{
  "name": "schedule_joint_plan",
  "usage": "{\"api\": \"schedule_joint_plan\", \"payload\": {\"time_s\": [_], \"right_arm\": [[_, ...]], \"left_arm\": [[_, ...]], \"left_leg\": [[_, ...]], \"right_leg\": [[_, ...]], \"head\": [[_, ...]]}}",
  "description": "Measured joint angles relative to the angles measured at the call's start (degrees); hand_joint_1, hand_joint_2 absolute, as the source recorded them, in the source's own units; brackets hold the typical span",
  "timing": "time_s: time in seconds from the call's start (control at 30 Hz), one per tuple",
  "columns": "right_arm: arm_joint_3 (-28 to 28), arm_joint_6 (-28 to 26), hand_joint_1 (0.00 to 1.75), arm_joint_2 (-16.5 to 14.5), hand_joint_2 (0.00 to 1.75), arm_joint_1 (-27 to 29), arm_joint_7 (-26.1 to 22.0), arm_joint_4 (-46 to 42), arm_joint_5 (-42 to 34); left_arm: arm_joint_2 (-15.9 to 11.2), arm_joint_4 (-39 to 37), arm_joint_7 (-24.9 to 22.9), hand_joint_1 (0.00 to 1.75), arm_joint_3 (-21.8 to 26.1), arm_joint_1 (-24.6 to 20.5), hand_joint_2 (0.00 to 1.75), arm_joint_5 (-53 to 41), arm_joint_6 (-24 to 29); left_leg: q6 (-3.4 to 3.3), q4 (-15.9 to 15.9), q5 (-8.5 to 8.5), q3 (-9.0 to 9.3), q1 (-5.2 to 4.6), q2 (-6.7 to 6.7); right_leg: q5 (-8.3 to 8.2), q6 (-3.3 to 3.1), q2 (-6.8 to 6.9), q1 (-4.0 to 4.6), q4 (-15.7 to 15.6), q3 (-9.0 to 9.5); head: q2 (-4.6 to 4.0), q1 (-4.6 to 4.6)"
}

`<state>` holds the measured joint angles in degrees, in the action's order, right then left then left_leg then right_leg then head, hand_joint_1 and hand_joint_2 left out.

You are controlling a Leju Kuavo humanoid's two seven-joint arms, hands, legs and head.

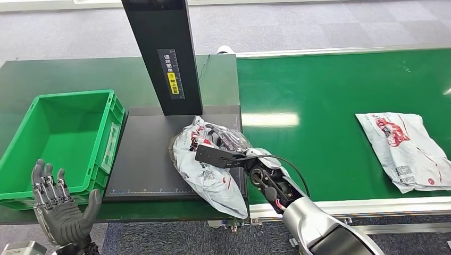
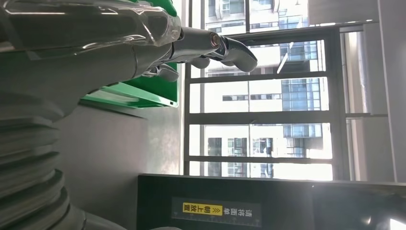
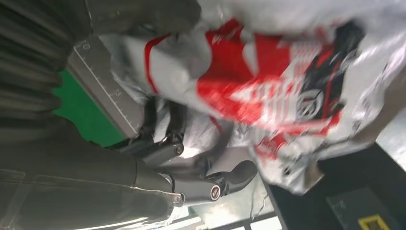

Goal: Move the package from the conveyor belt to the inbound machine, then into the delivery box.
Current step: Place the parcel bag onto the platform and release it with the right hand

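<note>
Presently, item 1: grey package (image 1: 210,164) with red and black print, crumpled, lying on the black platform of the inbound machine (image 1: 143,154), its lower end drooping past the platform's front right corner. The right hand (image 1: 226,154) reaches in from the conveyor side and is releasing this package; the right wrist view shows its dark fingers (image 3: 234,175) curled into the bag's folds beside the platform's ruled edge.

Item 2: second package (image 1: 407,149), flat, on the green conveyor belt (image 1: 319,106), well apart from the first.

Item 3: green delivery box (image 1: 32,154), on the dark table left of the machine, touching its platform's edge.

Item 4: left hand (image 1: 58,207), raised near the box's front corner, back showing, fingers spread, holding nothing.

Item 5: black upright column (image 1: 162,53) of the machine, bearing a yellow label (image 1: 172,77), behind the platform.
</note>
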<state>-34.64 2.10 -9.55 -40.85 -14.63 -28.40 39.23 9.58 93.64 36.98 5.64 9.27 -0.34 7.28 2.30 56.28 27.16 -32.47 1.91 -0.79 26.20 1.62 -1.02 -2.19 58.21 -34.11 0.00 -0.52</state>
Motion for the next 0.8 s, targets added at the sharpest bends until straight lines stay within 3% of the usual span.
{"api": "schedule_joint_plan", "payload": {"time_s": [0.23,0.4,0.57,0.8], "right_arm": [[1.3,-9.6,0.0,0.4,1.75,2.2,-10.1,-4.1,-4.9],[3.5,-10.7,0.0,0.9,1.75,4.1,-16.3,-9.3,-9.3],[5.8,-4.3,0.0,1.2,1.75,5.4,-18.5,-13.0,-17.5],[8.8,8.1,0.0,1.5,1.75,5.5,-17.3,-14.7,-32.1]], "left_arm": [[-0.3,-0.4,1.4,0.0,-1.1,-0.3,1.75,-1.7,2.0],[-1.3,-0.6,1.4,0.0,-4.1,-0.2,1.75,-6.9,1.0],[-2.7,-1.1,0.5,0.0,-7.9,-0.2,1.75,-14.0,-0.5],[-4.4,-6.9,-12.0,0.0,-13.0,-5.5,1.75,-29.3,1.9]], "left_leg": [[0.0,0.0,0.0,-0.02,0.0,0.01],[0.0,0.0,0.01,-0.04,0.0,0.01],[0.0,0.0,0.0,-0.02,0.0,0.01],[-0.02,0.0,-0.04,0.0,-0.01,0.05]], "right_leg": [[0.0,0.0,0.0,0.0,0.0,-0.02],[0.01,0.0,0.0,0.0,0.0,-0.03],[0.0,0.0,0.0,-0.01,0.0,-0.03],[-0.01,0.0,0.03,-0.01,0.0,0.01]], "head": [[0.0,0.0],[0.0,-0.01],[0.0,0.01],[0.0,-0.01]]}}
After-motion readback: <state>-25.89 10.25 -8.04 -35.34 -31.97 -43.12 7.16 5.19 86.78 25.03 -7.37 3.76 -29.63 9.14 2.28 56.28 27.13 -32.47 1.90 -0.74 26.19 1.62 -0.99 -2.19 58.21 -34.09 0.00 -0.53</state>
